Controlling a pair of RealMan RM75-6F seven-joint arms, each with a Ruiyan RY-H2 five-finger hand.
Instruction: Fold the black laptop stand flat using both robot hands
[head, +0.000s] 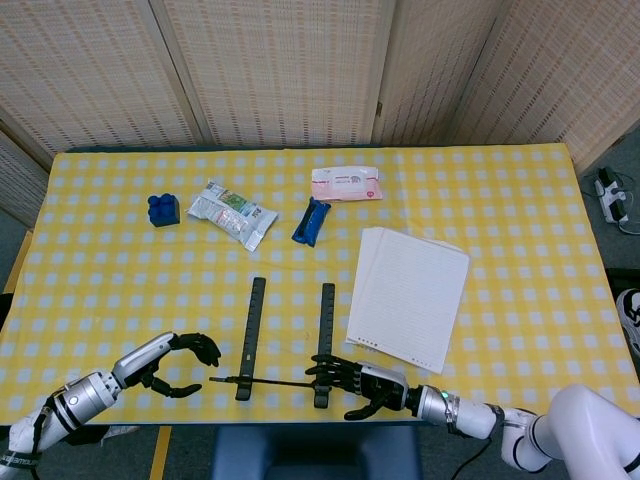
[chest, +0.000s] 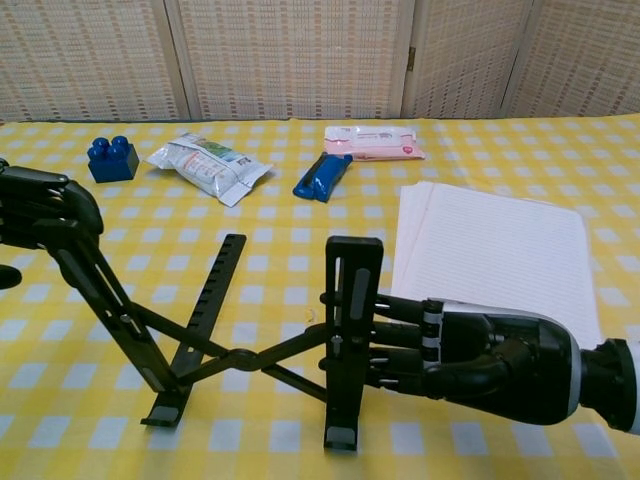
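The black laptop stand (chest: 250, 340) is sitting at the near edge of the table (head: 520, 200), left of centre, not yet flat. Its two slotted bars are running away from you, roughly parallel, and the crossed scissor links between them are standing open. In the chest view one long link is rising up and to the left from the hinge.

Your right hand (chest: 470, 350) is lying palm-side toward the stand's right bar. Its fingers (chest: 395, 325) are stretched out side by side and reaching behind the stand's raised right arm, with the thumb curling below. I cannot tell whether it is actually gripping that arm or only touching it.

Your left hand (head: 170, 360) is sitting at the near-left edge, just beside the stand's left bar, at the tip of the raised link. Its fingers are curling in a loose hook with a gap to the thumb. The chest view is showing the link's upper end meeting the fingers (chest: 55, 200), but I cannot tell if they are pinching it.

Just right of the stand, a stack of white lined paper (head: 410, 295) is lying. Farther back, a blue pouch (head: 311, 220), a pink wipes pack (head: 346, 184), a crinkled white packet (head: 232, 211) and a blue toy brick (head: 163, 209) are lying in a row.
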